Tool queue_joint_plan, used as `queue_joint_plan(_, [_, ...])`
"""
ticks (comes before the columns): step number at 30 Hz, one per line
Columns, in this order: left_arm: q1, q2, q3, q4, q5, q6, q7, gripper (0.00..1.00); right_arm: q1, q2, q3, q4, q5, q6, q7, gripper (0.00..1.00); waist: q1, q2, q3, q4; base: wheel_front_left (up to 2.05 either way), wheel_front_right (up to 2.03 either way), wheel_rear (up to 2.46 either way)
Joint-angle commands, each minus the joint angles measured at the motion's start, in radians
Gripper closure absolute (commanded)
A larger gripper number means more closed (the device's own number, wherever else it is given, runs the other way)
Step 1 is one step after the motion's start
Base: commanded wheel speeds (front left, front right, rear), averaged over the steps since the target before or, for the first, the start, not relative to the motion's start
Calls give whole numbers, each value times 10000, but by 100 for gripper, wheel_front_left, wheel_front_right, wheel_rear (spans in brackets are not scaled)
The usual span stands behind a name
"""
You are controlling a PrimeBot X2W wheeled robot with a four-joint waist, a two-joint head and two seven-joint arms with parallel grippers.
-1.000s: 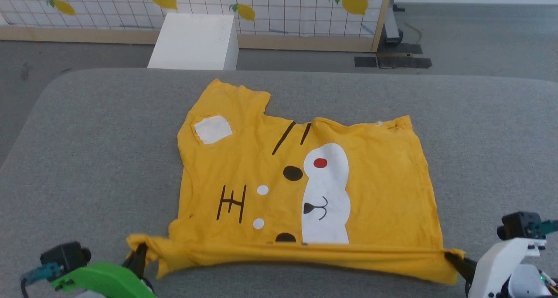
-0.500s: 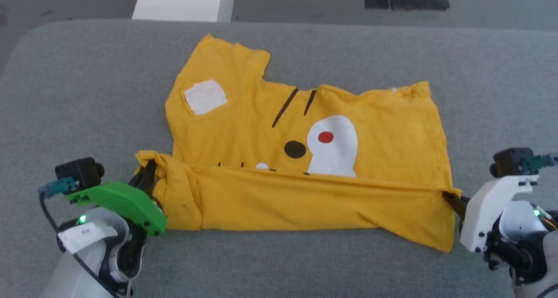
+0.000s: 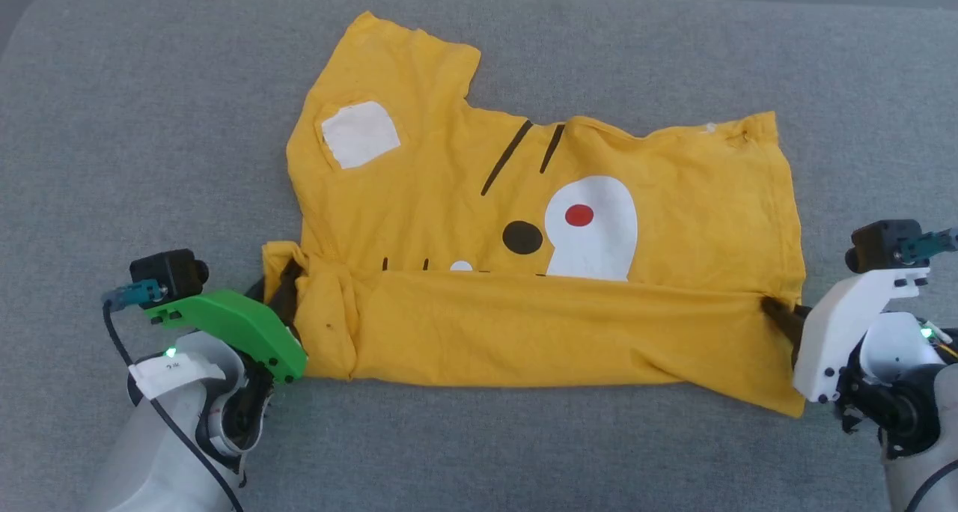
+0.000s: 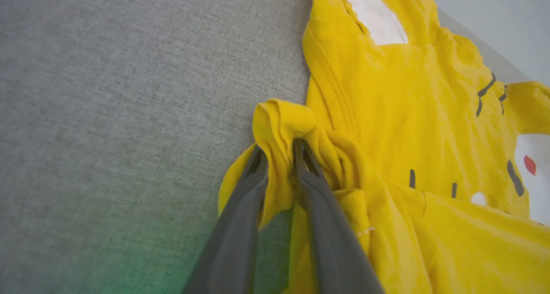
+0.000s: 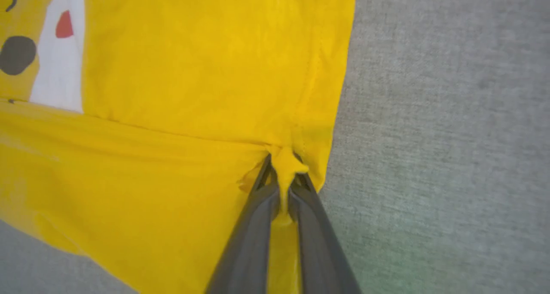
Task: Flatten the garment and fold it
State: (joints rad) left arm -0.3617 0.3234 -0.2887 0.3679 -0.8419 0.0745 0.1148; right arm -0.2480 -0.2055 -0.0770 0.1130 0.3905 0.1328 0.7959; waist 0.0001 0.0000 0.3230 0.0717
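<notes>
**A:** Head view — what lay where, largest first?

**B:** The grey padded table (image 3: pixel 135 123) carried everything. On it the garment (image 3: pixel 539 220) lay print-up. Its near edge was doubled over toward 12 o'clock as a folded band (image 3: pixel 539 332) that covered the lower part of the printed face.

**A:** And the band's long axis?

**B:** It ran from 9 o'clock to 3 o'clock. The left gripper (image 3: pixel 287 278) sat at the 9 o'clock end and the right gripper (image 3: pixel 775 314) at the 3 o'clock end, so each arm was nearer its own corner.

**A:** State of the jaws?

**B:** On the right they were pressed almost together on a small pinch of the band's corner. On the left they stood a little apart with a bunched corner between them — clamped or merely draped, the views could not settle.

**A:** What did the coming move turn on?

**B:** Probably direction. The cloth lay inward and toward 12 o'clock of both jaws, so backing out toward 6 o'clock and outward looked least likely to drag the fold. The sleeve (image 3: pixel 404 55) at 11 o'clock lay flat, not yet folded.
</notes>
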Motion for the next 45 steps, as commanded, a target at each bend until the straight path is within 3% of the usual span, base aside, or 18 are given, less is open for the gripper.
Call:
queue_joint_plan(1, [-71, 49, 57, 176, -10, -15, -92, 0, 204, 80, 29, 248, 79, -21, -23, 0, -1, 0, -280, -13, 0, 0, 0])
queue_joint_plan(5, [170, 252, 385, -81, 12, 191, -519, 0, 369, 193, -273, -48, 371, -21, -503, 0, -1, 0, -811, -59, 0, 0, 0])
queue_joint_plan(11, [1410, 552, 914, -1327, -72, 842, -867, 0, 968, 519, -1000, -725, 684, -21, -1084, 0, -1, 0, -1661, -83, 0, 0, 0])
queue_joint_plan(17, [2850, 677, 208, -3098, -285, 1783, 1033, 0, 1810, 813, -1487, -1402, 749, -21, -951, 0, -1, 0, -2068, -28, 0, 0, 0])
queue_joint_plan(19, [3102, 877, -242, -3820, -251, 2283, 2122, 0, 2028, 938, -1715, -1618, 745, -21, -884, 0, -1, 0, -2092, -42, 0, 0, 0])
queue_joint_plan(22, [3043, 1098, -616, -4274, -84, 2641, 2922, 0, 2145, 1042, -1824, -1806, 723, -21, -792, 0, -1, 0, -2024, -111, 0, 0, 0])
queue_joint_plan(26, [2747, 1286, -752, -4245, 27, 2796, 3377, 0, 2118, 1146, -1807, -2017, 694, -21, -685, 0, -1, 0, -1803, -316, 0, 0, 0])
queue_joint_plan(39, [2074, 1264, -1150, -2651, 10, 2670, 4068, 0, 2065, 1274, -1845, -2309, 597, -21, -516, 0, -1, 0, -1181, -736, 0, 0, 0])
queue_joint_plan(40, [2093, 1236, -1176, -2553, -20, 2655, 4095, 64, 2082, 1253, -1813, -2338, 547, -21, -485, 0, -1, 0, -1162, -739, 0, 0, 0])
queue_joint_plan(41, [2116, 1184, -1154, -2495, -95, 2630, 4087, 100, 2099, 1236, -1784, -2369, 514, -21, -462, 0, -1, 0, -1145, -735, 0, 0, 0])
queue_joint_plan(45, [2222, 1018, -883, -2401, -340, 2570, 3755, 100, 2302, 996, -1512, -2612, 75, -21, -325, 0, -1, 0, -1134, -639, 0, 0, 0])
